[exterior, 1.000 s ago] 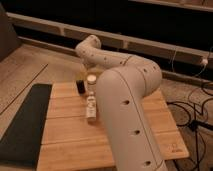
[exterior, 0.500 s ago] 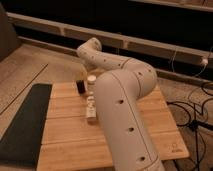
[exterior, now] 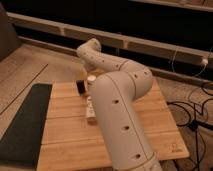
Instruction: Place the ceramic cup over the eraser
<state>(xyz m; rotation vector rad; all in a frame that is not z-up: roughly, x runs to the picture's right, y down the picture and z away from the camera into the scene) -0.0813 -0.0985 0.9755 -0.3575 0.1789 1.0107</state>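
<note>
The white arm reaches from the front over the wooden board [exterior: 65, 125] and bends back down at its far side. The gripper [exterior: 90, 75] hangs at the end of the wrist, largely hidden by the arm's own links. It is part open above the ceramic cup [exterior: 90, 81], a small pale cylinder standing upright on the board. The eraser [exterior: 81, 87], a small dark upright block, stands on the board right beside the cup, to its left and slightly nearer.
A long white oblong piece [exterior: 91, 109] lies on the board in front of the cup, against the arm. A dark mat [exterior: 25, 125] lies left of the board. Cables [exterior: 192, 112] trail on the floor at right. A dark ledge [exterior: 150, 45] runs behind.
The arm's elbow has shifted a little to the left and the cup has stayed close beside the eraser. The eraser and the white piece have not moved.
</note>
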